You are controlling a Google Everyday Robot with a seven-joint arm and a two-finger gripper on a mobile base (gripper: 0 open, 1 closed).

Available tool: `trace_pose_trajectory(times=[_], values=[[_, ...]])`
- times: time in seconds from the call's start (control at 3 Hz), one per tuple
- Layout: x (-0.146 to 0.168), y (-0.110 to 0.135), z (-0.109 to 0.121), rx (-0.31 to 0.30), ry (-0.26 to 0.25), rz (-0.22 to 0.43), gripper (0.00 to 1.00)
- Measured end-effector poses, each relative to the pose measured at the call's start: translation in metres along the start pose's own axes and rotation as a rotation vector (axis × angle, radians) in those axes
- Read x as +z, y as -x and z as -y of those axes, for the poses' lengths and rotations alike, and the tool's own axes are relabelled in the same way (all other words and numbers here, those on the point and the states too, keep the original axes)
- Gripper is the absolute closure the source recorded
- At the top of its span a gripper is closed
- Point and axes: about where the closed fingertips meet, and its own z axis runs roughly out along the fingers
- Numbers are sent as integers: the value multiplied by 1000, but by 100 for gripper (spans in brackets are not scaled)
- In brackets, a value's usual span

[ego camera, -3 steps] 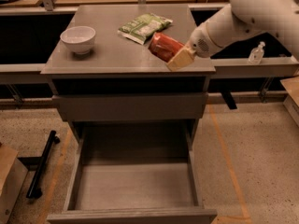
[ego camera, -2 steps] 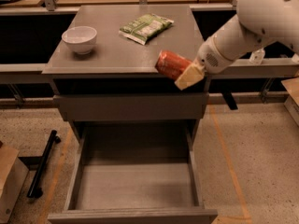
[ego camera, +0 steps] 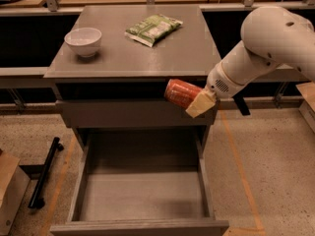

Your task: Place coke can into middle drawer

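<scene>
The coke can (ego camera: 180,92), red-orange with a silvery end, lies on its side in my gripper (ego camera: 193,101), which is shut on it. Gripper and can hang in front of the cabinet's upper front edge, at its right side, above the open middle drawer (ego camera: 142,195). The drawer is pulled far out, a wide grey box with a flat bare floor and low side walls. My white arm (ego camera: 266,48) reaches in from the right.
On the cabinet top (ego camera: 128,53) stand a white bowl (ego camera: 83,41) at the left and a green snack bag (ego camera: 153,29) near the middle back. A closed grey drawer front (ego camera: 123,114) sits above the open drawer. A black bar (ego camera: 45,171) and a box (ego camera: 10,191) lie on the floor, left.
My gripper has carried the can from above the cabinet top's right part forward and down, off the front edge, to hang in front of the cabinet above the open drawer.
</scene>
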Motion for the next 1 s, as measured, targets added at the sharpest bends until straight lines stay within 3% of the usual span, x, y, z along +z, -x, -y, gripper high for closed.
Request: trace_pose_trajectory(times=[0.33, 0.67, 1.0], values=[[14, 5, -5, -54, 7, -45, 100], [68, -13, -26, -41, 121, -63, 100], [142, -34, -54, 14, 252, -64, 100]])
